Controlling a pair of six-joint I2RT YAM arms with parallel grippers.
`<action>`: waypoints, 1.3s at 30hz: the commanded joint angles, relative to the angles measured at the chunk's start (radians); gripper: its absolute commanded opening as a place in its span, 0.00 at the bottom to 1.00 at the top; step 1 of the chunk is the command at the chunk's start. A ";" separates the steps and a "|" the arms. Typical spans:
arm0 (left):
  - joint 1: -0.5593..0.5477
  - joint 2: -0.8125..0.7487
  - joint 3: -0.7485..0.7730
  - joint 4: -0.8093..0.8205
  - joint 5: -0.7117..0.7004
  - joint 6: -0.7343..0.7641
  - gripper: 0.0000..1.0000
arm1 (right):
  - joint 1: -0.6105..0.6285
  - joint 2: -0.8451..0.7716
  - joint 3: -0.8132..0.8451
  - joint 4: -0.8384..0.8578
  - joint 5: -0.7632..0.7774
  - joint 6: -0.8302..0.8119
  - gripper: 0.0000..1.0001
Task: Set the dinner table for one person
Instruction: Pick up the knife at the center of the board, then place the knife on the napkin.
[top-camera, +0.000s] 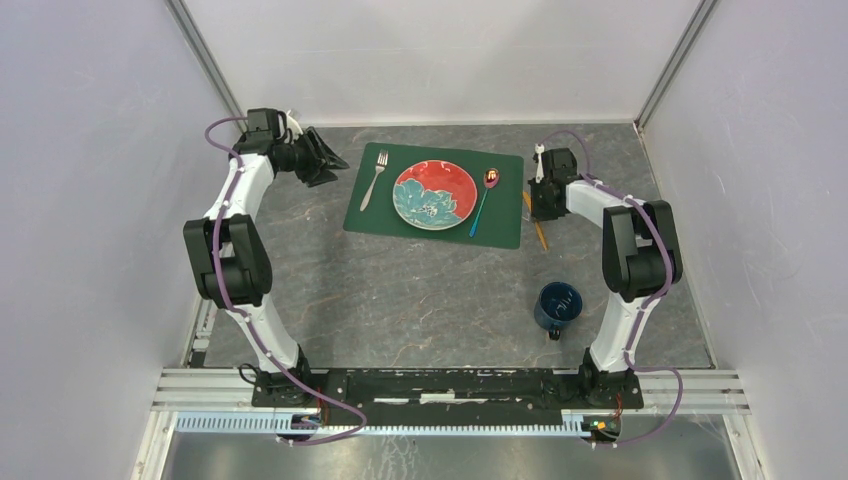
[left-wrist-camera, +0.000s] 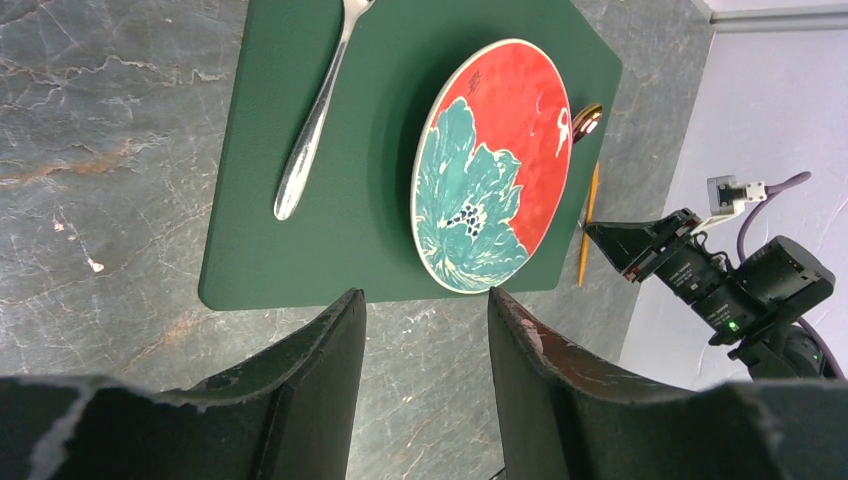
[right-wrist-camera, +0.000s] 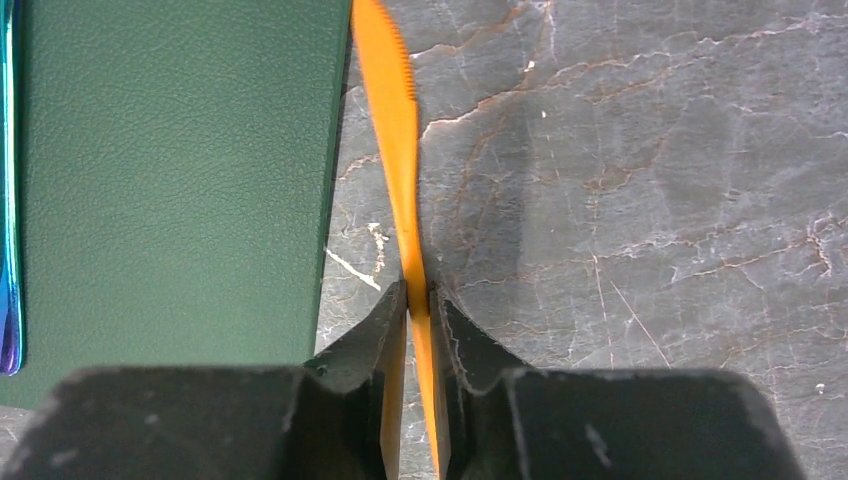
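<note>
The right arm reaches forward with its elbow raised. The right gripper (right-wrist-camera: 418, 295) points down, jaws pinched onto a slim orange serrated knife (right-wrist-camera: 395, 120) on the dark grey stone-look dinner table (top-camera: 420, 290), just beside the dark green rectangular placemat (top-camera: 370, 215). The left gripper (left-wrist-camera: 425, 300) hangs half open and empty.

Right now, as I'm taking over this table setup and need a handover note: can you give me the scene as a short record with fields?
mat: green, on the table
on mat: fork left, plate centre, spoon right
knife: orange, just off the mat's right edge
right pincer: closed on the knife
left pincer: open, empty, left of the mat
mug: blue, on the table by the right arm, off the mat
</note>
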 joint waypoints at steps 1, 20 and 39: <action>0.006 -0.041 -0.009 0.023 0.010 0.028 0.55 | 0.019 -0.004 -0.029 -0.015 -0.014 0.011 0.18; 0.007 -0.047 -0.018 0.022 0.016 0.040 0.55 | 0.047 -0.020 0.204 -0.118 -0.038 0.049 0.07; 0.009 -0.069 -0.024 0.012 0.032 0.055 0.55 | 0.214 0.062 0.307 -0.147 0.058 0.200 0.03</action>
